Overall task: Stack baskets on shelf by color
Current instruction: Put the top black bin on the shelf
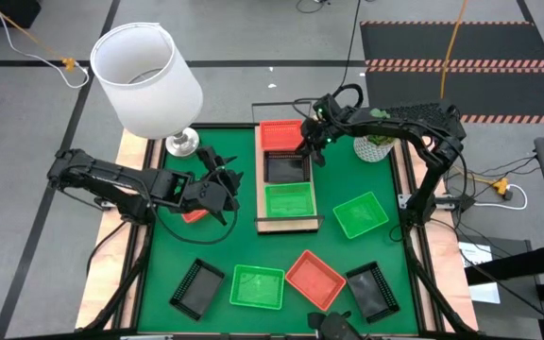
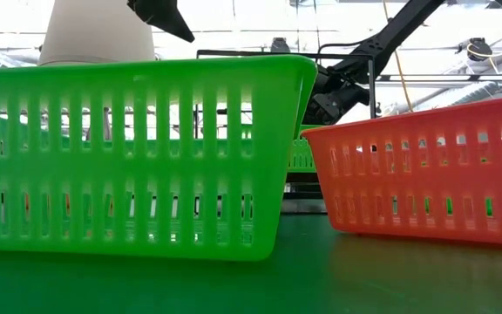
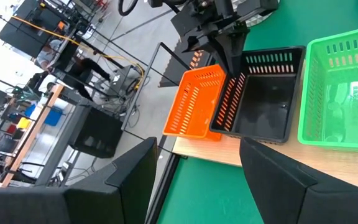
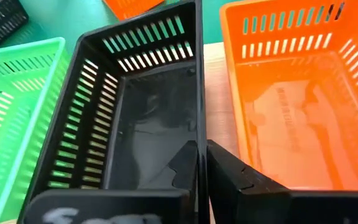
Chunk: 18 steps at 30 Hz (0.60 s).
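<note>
a robotics lab or workshop — the green mat [image 1: 215, 247] sits on a table on a grey floor with hazard-striped matting [image 1: 461, 64] and loose cables [image 1: 26, 38], and the left wrist view shows benches, blue bins [image 3: 53, 116] and a person [image 3: 73, 59] among equipment racks.

Bright, even overhead light; glare whitens the ceiling behind the green basket [image 2: 138, 157], which looms close and soft.
</note>
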{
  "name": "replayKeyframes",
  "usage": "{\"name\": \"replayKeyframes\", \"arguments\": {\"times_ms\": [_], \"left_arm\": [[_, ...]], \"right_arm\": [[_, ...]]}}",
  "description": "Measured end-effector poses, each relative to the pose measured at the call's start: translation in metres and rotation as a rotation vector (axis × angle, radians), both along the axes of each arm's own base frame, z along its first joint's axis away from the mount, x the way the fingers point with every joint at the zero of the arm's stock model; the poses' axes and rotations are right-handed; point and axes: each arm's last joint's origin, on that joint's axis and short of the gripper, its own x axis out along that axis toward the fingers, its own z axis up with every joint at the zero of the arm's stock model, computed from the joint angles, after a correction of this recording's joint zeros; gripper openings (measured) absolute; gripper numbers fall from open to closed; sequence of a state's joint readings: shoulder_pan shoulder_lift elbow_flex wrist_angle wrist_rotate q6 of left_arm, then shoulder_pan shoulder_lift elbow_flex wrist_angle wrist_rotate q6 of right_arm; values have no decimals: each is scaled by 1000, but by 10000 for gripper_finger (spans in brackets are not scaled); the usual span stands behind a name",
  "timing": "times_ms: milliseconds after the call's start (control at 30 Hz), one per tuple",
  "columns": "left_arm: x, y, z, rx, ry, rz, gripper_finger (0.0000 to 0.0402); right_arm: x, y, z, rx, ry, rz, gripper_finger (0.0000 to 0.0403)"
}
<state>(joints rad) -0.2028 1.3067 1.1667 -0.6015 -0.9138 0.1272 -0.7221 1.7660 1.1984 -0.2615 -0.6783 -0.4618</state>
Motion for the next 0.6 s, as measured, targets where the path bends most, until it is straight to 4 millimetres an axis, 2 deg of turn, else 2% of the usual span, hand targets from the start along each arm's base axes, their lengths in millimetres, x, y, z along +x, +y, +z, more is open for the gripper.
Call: {"name": "replayKeyframes", "arguments": {"times_ms": [400, 600], "left_arm": [[0, 0, 0, 0, 0, 0, 232], [0, 0, 0, 0, 0, 0, 232]], "right_arm": [[0, 0, 0, -8, 0, -2, 77], [-3, 1, 9, -40, 42, -94, 96]]}}
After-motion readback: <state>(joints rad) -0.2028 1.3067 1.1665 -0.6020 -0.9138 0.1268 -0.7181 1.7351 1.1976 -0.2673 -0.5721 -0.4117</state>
